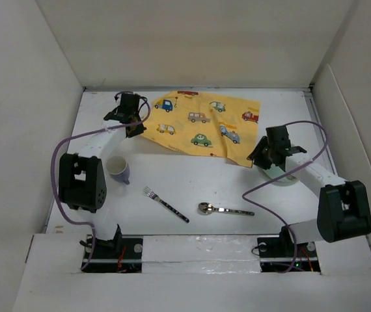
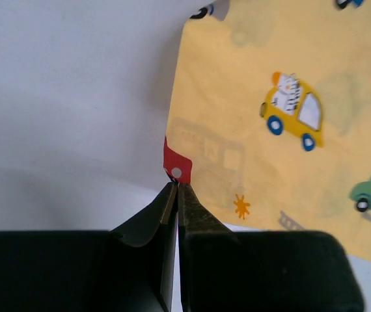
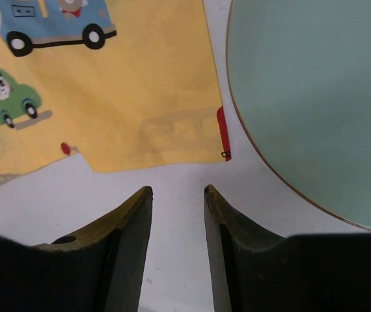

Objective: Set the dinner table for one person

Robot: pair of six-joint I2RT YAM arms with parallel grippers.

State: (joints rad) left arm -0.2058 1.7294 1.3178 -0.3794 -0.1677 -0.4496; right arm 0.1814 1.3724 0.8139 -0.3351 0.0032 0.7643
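Note:
The white dinner table (image 1: 192, 179) holds a yellow cloth (image 1: 202, 123) printed with cartoon cars, lying at the back with its left corner lifted. My left gripper (image 1: 135, 129) is at the cloth's left corner. In the left wrist view it (image 2: 176, 187) is shut, its tips pinching the red-marked corner of the cloth (image 2: 270, 97). My right gripper (image 1: 259, 156) is open and empty just short of the cloth's near right corner (image 3: 140, 97); it (image 3: 176, 190) hovers over bare table. A pale green plate (image 3: 316, 91) lies to the right of it, mostly under the right arm in the top view (image 1: 282, 177).
A mug (image 1: 118, 169) stands near the left arm. A fork (image 1: 166, 203) and a spoon (image 1: 223, 209) lie on the table's near middle. White walls enclose the table at the left, back and right.

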